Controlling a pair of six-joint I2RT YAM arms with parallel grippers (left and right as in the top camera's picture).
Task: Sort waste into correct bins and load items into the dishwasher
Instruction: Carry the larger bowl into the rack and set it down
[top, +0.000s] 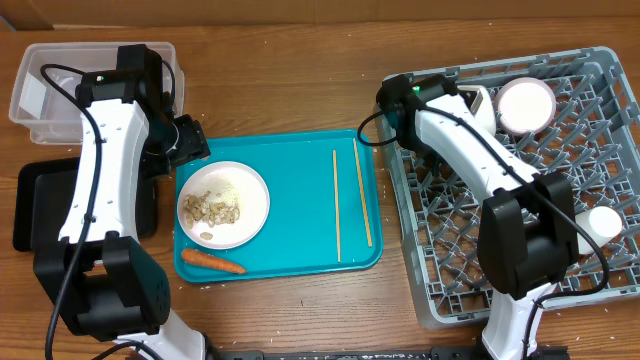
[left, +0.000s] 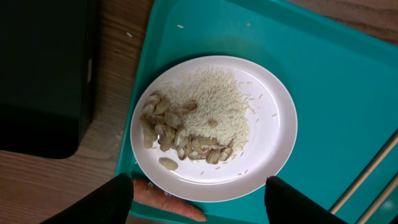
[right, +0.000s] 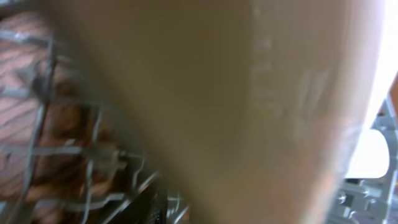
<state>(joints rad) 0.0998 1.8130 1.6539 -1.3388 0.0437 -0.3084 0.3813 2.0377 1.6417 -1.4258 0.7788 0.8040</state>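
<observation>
From overhead, my left gripper (top: 190, 142) hung over the corner of the teal serving tray (top: 300, 160) nearest the clear tub (top: 20, 100), just beside the white plate (top: 252, 205). The plate sat on that tray with rice (top: 228, 190) and nut scraps (top: 212, 210) on it. A carrot (top: 212, 262) lay along the tray's edge by the plate. Two chopsticks (top: 336, 205) lay apart from each other further right. The black tray (top: 35, 205) sat beside the tub. My right gripper (top: 465, 97) reached into the grey dish rack (top: 600, 150), close to a bowl (top: 525, 105) resting pinkish side up. A small cup (top: 603, 222) stood well apart in the rack.

Through my left wrist camera, my fingers (left: 118, 199) stood wide apart and released, gripping nothing, with the plate's rim between them.

Through my right wrist camera, a blurred beige surface (right: 205, 93) filled nearly everything, with rack grid at the edges. I could not tell whether that hand was clenched or released.
</observation>
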